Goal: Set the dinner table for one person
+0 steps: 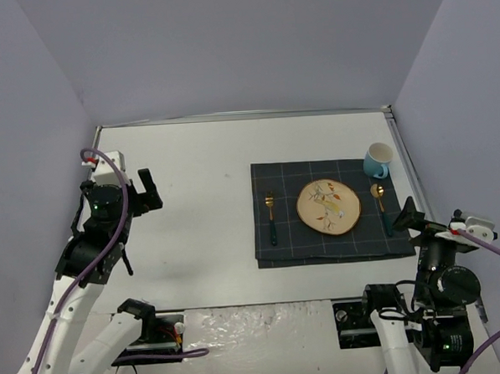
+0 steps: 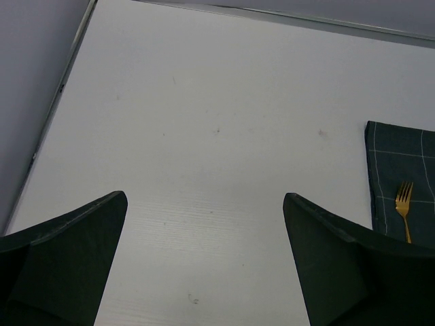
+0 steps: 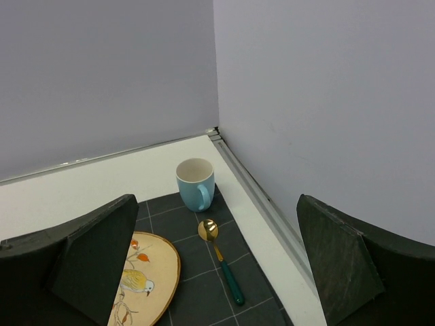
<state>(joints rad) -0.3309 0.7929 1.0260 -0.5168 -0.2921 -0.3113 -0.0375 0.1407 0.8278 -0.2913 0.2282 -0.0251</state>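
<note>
Both wide and empty: right gripper [image 3: 217,200] hangs just near of the spoon [image 3: 223,265], its handle pointing near; left gripper [image 2: 205,198] well apart.

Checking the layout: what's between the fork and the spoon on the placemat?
The round bird-patterned plate, lying on the placemat between fork and spoon; clearest in the top external view.

Left arm [image 1: 80,275]: white link shells, black round joint housings, green indicator light, red-tipped wrist connector. Right arm [image 1: 444,298]: same build. Cable [image 1: 69,290]: lilac, one looped along each arm. Fingers [image 2: 340,261]: matte, dark wedge-shaped plates.
</note>
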